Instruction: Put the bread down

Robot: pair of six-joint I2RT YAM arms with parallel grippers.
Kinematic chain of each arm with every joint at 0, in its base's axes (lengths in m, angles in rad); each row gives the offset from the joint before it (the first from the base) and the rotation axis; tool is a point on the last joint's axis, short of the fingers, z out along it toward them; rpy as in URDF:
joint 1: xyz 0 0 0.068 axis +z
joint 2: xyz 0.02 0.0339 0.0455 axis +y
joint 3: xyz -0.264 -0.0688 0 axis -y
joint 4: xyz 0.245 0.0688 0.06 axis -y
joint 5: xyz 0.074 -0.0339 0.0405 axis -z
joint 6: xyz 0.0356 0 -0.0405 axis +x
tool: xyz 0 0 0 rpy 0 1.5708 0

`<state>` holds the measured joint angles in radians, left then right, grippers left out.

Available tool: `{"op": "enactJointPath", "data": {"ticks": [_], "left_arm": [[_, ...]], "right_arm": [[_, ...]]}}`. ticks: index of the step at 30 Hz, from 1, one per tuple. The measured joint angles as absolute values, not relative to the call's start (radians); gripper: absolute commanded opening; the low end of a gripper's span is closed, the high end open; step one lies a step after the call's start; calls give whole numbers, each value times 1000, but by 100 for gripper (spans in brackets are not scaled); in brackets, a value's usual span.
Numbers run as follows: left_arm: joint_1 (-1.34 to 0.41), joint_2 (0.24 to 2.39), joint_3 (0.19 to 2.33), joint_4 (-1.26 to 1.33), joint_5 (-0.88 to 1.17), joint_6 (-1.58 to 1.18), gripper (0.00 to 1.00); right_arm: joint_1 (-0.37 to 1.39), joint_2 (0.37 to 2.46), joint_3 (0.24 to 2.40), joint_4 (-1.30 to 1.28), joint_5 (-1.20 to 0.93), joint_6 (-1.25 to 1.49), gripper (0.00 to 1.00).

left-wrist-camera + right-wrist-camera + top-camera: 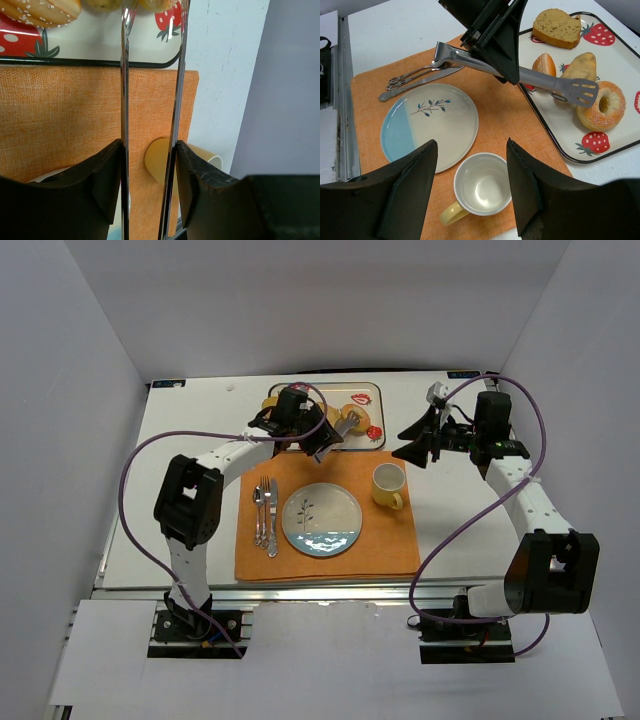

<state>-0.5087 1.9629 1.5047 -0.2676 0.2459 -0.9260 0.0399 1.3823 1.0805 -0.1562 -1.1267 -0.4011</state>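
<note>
- Now the bagel (pixel 601 106) lies on the strawberry tray (pixel 625 60), in the tray corner beside the orange placemat (pixel 505 115).
- My left gripper (pixel 149 145) squeezes the tongs (pixel 540 79); my right gripper (pixel 471 145) gapes wide, holding nothing.
- I think the bagel is light and soft, so I should pinch one side of the ring gently.

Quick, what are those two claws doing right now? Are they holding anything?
Left gripper: closed on the tongs.
Right gripper: open, holding nothing.

Left pincer (pixel 148 160) clamps tongs (pixel 540 80); right pincer (pixel 472 150) gapes.
</note>
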Motion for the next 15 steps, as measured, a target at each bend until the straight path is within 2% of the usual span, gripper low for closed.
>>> {"op": "enactJointPath", "data": {"ticks": [15], "left_arm": [[-508, 2021, 1549, -258, 256, -986, 55]], "right_arm": [[33, 1382, 1064, -159, -1129, -403, 63]]}}
